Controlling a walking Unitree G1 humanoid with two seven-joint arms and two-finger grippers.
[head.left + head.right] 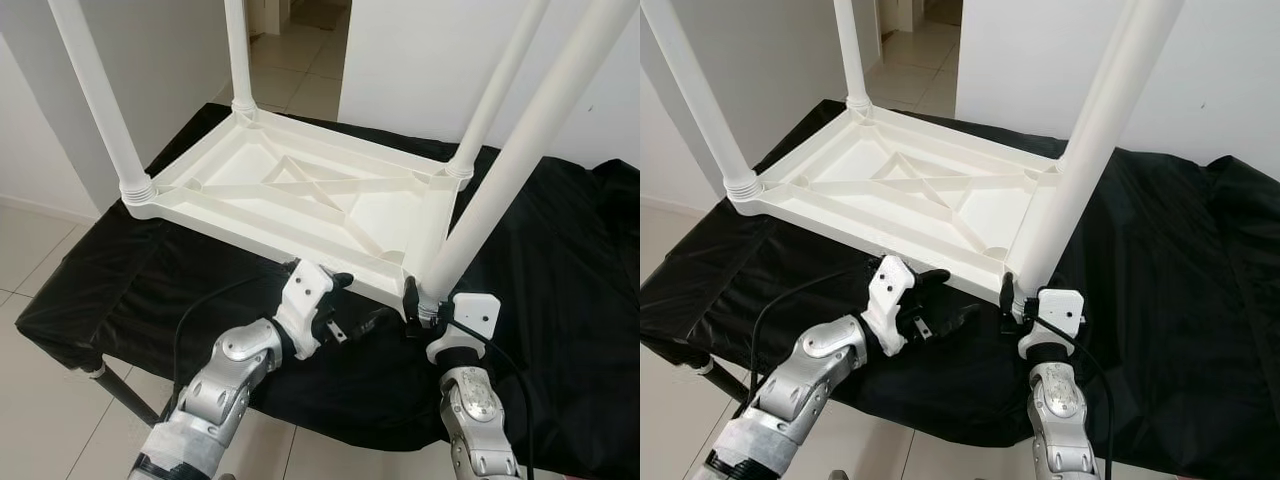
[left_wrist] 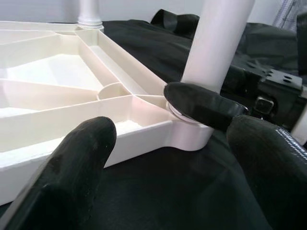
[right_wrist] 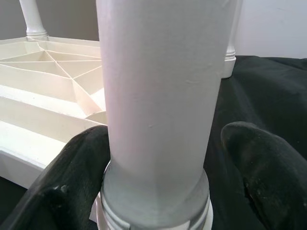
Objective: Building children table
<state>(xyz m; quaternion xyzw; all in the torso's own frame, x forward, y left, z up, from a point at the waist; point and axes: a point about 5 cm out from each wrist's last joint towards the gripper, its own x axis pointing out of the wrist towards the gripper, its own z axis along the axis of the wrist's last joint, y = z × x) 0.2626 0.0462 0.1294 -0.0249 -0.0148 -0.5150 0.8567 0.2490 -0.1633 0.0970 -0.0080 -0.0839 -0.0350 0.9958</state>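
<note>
right claw [image 1: 421,303] open around near table leg [image 1: 520,160]; left claw [image 1: 352,300] open beside.

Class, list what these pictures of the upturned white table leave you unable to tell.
- Tops of the four legs: cut off by the upper edge in the eye views, e.g. the near leg.
- The support under the black cloth: covered.
- The table top's upper face: turned down.
</note>
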